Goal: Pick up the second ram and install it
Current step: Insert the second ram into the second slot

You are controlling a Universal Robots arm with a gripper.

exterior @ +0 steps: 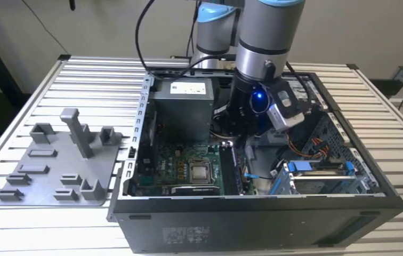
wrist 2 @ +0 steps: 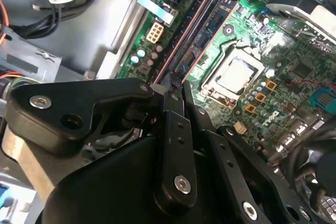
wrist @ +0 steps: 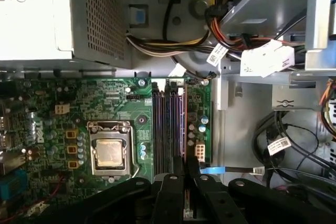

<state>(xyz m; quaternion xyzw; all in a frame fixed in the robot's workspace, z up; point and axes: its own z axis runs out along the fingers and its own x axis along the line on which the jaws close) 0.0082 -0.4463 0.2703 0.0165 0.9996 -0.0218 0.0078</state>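
Black linkage of the tool (wrist 2: 171, 86) fills the near ground in both wrist views, its two fingers (wrist: 193, 167) drawn nearly together over the memory slots (wrist: 168, 124). The slatted worktop (exterior: 59, 80) carries the open computer case (exterior: 258, 213), with the grey holder tray (exterior: 52, 176) beside it on the exterior view's left. The arm reaches down into the case over the green motherboard (wrist: 79, 103), beside the processor socket (wrist: 110, 153). A thin strip shows edge-on between the fingers in the first wrist view. I take it for the second ram (wrist: 185, 200), clamped and lined up along the slots, though whether it is seated I cannot tell. It should be light and stiff but fragile — best held by its long flat faces near mid-length, clear of the contact edge, and pressed evenly so it does not flex.
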